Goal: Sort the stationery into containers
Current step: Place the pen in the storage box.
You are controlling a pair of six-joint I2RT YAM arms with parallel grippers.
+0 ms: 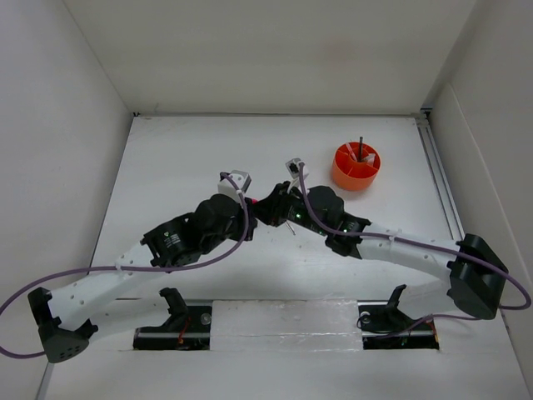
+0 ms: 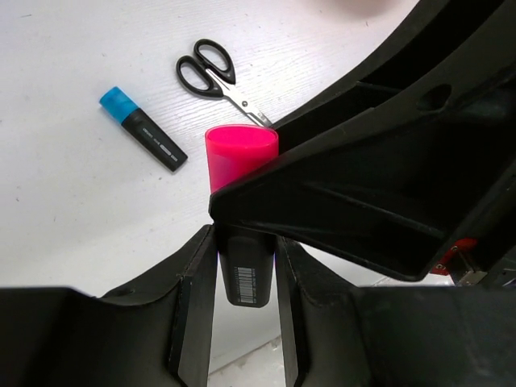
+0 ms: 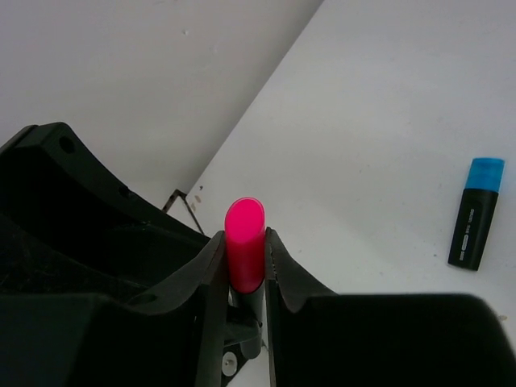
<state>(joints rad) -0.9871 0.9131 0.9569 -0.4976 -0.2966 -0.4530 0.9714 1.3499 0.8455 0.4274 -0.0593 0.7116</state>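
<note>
Looking down from the top camera, you have both arms reaching in to meet over the middle of the desk [image 1: 183, 150]. They are well apart from the orange organiser [image 1: 356, 178], which sits toward the far right. A thin dark pen [image 1: 361, 147] stands upright in one of its compartments. Something whitish sits beside the pen, too small for you to name.

Your left wrist camera shows the pink-capped highlighter [image 2: 239, 157] held between the left fingers [image 2: 193, 322]. They are narrowed onto its black body, touching it on both sides level with the barcode label. The pink cap points toward that camera. The dark bulk of the right arm's end crosses in front and covers the middle of the body.

From your right wrist camera, the right fingers [image 3: 286, 278] are closed narrowly on the pink cap, pressing it on both sides with the rounded cap end poking out above them. So both sets of fingers grip the same highlighter, one at each end, clear of the desk.

Below, the blue-capped highlighter [image 2: 143, 139] lies flat on the desk. The black-handled scissors [image 2: 211, 71] lie near it but apart, blades together. Their tips are hidden behind the right gripper.
</note>
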